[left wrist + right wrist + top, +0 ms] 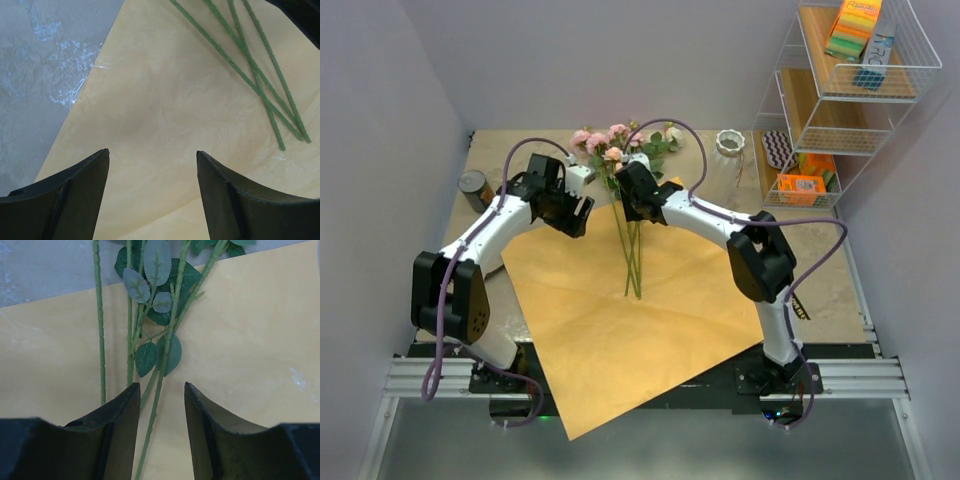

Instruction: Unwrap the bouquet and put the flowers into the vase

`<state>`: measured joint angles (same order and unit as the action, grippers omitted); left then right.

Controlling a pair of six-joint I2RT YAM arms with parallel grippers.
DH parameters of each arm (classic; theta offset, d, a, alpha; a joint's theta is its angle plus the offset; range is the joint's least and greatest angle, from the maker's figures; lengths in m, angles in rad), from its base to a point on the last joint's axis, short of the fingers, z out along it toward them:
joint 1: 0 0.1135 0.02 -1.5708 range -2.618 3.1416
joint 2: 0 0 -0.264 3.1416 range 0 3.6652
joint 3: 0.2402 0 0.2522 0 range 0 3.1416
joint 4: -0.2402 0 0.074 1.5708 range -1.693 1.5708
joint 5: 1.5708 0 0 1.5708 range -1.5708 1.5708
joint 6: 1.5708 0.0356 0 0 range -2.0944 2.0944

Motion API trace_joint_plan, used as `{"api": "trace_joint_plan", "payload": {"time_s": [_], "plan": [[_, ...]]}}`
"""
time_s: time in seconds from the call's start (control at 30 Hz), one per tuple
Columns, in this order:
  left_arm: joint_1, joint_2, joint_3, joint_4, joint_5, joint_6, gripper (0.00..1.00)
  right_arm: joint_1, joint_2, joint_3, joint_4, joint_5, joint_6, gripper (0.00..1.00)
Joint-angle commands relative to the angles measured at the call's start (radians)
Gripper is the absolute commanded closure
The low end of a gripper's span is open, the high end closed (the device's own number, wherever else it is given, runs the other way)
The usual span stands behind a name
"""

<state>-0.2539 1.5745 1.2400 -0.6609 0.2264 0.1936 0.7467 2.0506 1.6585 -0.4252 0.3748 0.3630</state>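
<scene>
Straddling one stem of the flowers (169, 340) | right pincer (161, 387) | jaws apart

We see a small dark can (473, 187) standing on the pale table (830, 285) at the left edge of the top view, close to the wall. At the upper right a white wire rack (875, 98) rises in tiers. Its top basket holds an orange-and-green box (852, 28) beside a blue-and-white box (878, 55). The lowest tier holds an orange box (801, 186). On the left of that tier sits a black-and-white zigzag item (778, 150).
</scene>
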Motion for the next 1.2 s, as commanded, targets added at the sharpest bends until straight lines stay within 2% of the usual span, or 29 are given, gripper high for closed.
{"api": "trace_joint_plan", "payload": {"time_s": [0.0, 0.2, 0.8, 0.97, 1.17], "plan": [[0.033, 0.012, -0.043, 0.084, -0.030, 0.006, 0.26, -0.041, 0.048, 0.116, 0.028, -0.053, -0.021, 0.57], [0.058, -0.002, -0.063, 0.090, -0.004, 0.012, 0.26, -0.059, 0.155, 0.205, -0.001, -0.065, -0.045, 0.59], [0.064, -0.031, -0.106, 0.104, 0.004, 0.021, 0.27, -0.075, 0.287, 0.302, 0.008, -0.076, -0.082, 0.72], [0.065, -0.033, -0.112, 0.106, 0.004, 0.026, 0.27, -0.075, 0.289, 0.311, 0.002, -0.089, -0.070, 0.87], [0.067, -0.024, -0.120, 0.119, 0.008, 0.020, 0.27, -0.073, 0.194, 0.236, 0.026, -0.083, -0.067, 0.92]]}}
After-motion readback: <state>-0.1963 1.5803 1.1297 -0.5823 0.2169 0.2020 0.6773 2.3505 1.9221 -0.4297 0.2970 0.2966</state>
